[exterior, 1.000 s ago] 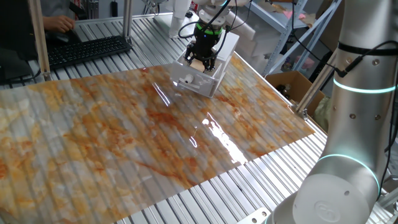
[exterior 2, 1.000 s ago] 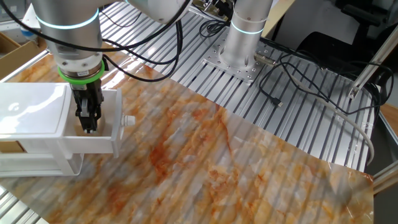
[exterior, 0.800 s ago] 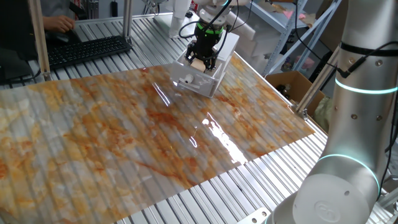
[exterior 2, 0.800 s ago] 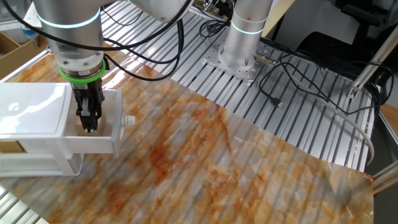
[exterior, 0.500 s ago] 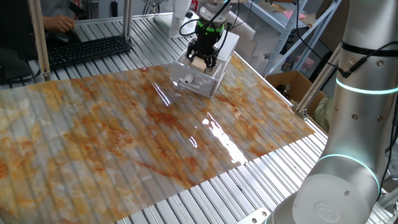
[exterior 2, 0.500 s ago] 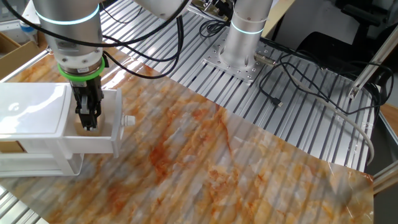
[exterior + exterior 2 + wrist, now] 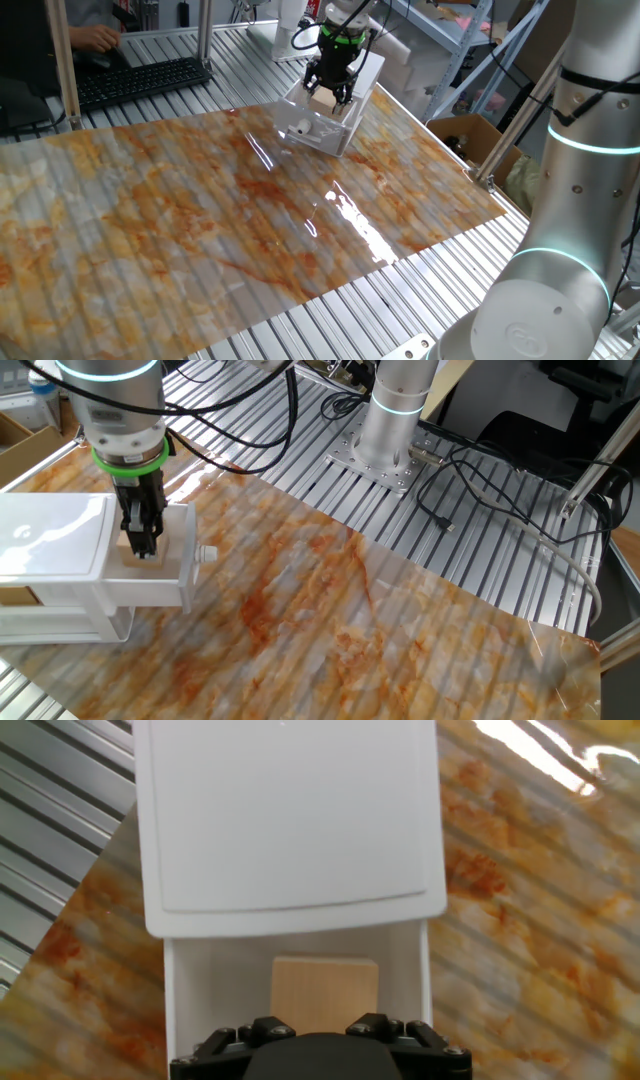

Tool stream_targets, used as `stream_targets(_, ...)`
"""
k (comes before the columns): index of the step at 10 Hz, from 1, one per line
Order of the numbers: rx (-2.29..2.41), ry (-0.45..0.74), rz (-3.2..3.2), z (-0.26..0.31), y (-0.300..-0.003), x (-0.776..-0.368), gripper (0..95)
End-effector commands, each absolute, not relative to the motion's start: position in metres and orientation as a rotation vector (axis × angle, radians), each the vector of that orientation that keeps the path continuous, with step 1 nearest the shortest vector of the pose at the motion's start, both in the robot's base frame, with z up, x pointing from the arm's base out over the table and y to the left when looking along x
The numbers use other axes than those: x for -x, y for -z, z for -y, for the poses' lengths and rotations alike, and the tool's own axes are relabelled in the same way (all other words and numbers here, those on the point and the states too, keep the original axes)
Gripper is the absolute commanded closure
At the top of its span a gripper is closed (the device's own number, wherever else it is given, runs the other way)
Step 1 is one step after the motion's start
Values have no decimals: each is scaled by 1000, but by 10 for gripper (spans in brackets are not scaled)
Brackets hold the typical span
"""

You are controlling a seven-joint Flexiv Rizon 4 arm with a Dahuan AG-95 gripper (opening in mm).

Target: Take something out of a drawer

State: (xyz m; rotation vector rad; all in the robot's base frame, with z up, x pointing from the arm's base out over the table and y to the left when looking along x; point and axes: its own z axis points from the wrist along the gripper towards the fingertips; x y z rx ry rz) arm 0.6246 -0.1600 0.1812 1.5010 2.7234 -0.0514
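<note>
The end effector [image 7: 141, 547] is clamped on the wooden cube [image 7: 136, 550], which sits right between its fingertips, just above the pulled-out tray of the drawer [image 7: 60, 540]. The hand view shows the cube [image 7: 324, 994] directly ahead over the white tray (fingertips hidden there), the drawer's white top beyond. The drawer sits on the marbled counter [image 7: 200, 230].

The small plain cube of light tan wood [image 7: 324, 994] sits upright, one flat face up, above the pulled-out tray of the boxy white-plastic drawer unit with a white top [image 7: 290, 815]. The cube is clamped between the tool [image 7: 141, 545] fingers, centred between the tray's side walls.
</note>
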Motion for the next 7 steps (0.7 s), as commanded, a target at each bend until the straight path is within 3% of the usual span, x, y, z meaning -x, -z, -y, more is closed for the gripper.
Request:
stream_targets(1, -1500, 51, -2725, 157, -186, -621, 950)
stream_targets(7, -1519, 111, -2720, 141, -220, -600, 950)
